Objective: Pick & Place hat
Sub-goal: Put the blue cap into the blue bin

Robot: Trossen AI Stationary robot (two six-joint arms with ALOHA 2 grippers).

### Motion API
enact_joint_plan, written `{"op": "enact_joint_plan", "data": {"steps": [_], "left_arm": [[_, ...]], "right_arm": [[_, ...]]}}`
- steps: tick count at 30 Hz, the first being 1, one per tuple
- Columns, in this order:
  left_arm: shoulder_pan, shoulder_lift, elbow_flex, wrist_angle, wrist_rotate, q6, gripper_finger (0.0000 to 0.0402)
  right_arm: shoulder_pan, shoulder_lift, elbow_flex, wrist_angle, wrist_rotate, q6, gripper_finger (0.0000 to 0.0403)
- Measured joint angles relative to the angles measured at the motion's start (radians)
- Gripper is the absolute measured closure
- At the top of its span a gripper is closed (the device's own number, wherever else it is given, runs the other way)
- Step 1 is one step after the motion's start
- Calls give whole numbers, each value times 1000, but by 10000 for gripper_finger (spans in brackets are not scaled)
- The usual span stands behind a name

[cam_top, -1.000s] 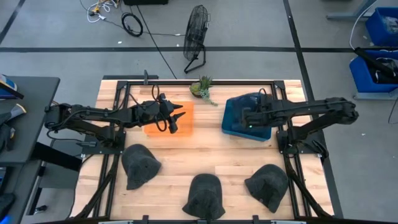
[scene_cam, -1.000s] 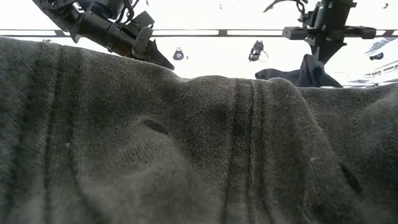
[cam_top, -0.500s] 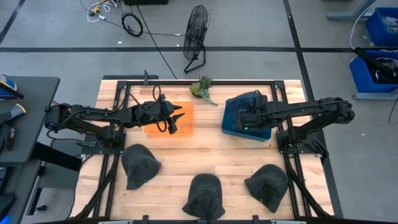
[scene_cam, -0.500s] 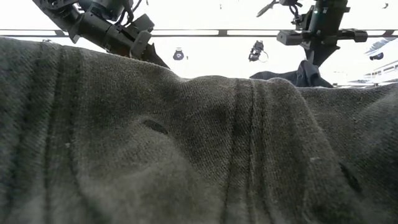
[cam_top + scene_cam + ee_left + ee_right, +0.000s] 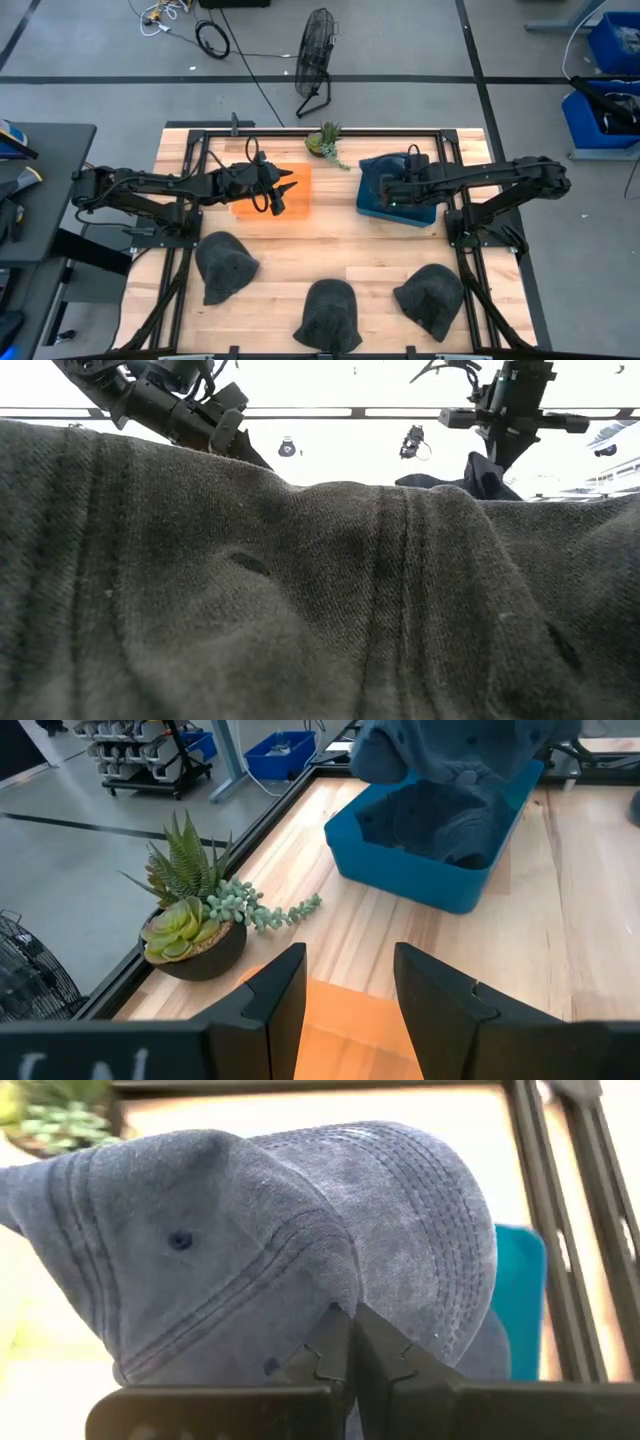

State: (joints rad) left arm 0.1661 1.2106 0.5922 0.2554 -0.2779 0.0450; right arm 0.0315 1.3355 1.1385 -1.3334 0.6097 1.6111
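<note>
My right gripper (image 5: 392, 192) hangs over the blue bin (image 5: 424, 216) at the table's far right and is shut on a blue-grey hat (image 5: 260, 1230). The low view shows that hat (image 5: 468, 476) hanging under the fingers. In the left wrist view the hat (image 5: 450, 745) hangs above the bin (image 5: 420, 885), which holds more dark cloth (image 5: 440, 820). My left gripper (image 5: 283, 190) waits open over the orange mat (image 5: 300, 178), its fingers pointing toward the bin. Three dark hats rest along the near edge: (image 5: 222, 265), (image 5: 328, 312), (image 5: 432, 297). My right gripper pinches the hat's crown (image 5: 335, 1295) between its two shut fingers, on a raised fold beside the stitched seams. The fingers come from above, pointing down. The hat hangs below them over the bin; whether its lower part touches the cloth in the bin, I cannot tell.
A small potted succulent (image 5: 325, 142) stands at the far edge between mat and bin, also in the left wrist view (image 5: 195, 925). Black frame rails run along the table's sides. One near hat (image 5: 300, 600) fills the low view. Bare wood lies mid-table (image 5: 340, 245).
My right gripper has carried the hat a little toward the table's left, staying over the bin and staying shut on it. The hat has swung along under the fingers.
</note>
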Motion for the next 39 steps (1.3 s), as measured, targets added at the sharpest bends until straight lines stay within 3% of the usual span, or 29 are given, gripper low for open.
{"op": "enact_joint_plan", "data": {"steps": [6, 14, 34, 39], "left_arm": [[0, 0, 0, 0, 0, 1, 246], [0, 0, 0, -5, 0, 1, 246], [-19, 0, -1, -106, 1, 1, 246], [-19, 0, -1, -106, 0, 2, 246]], "right_arm": [[0, 50, 0, -136, -37, 162, 397], [0, 107, 0, -106, -162, 188, 397], [29, 119, -3, -96, -170, 289, 397], [32, 119, -77, -53, -139, 351, 397]]}}
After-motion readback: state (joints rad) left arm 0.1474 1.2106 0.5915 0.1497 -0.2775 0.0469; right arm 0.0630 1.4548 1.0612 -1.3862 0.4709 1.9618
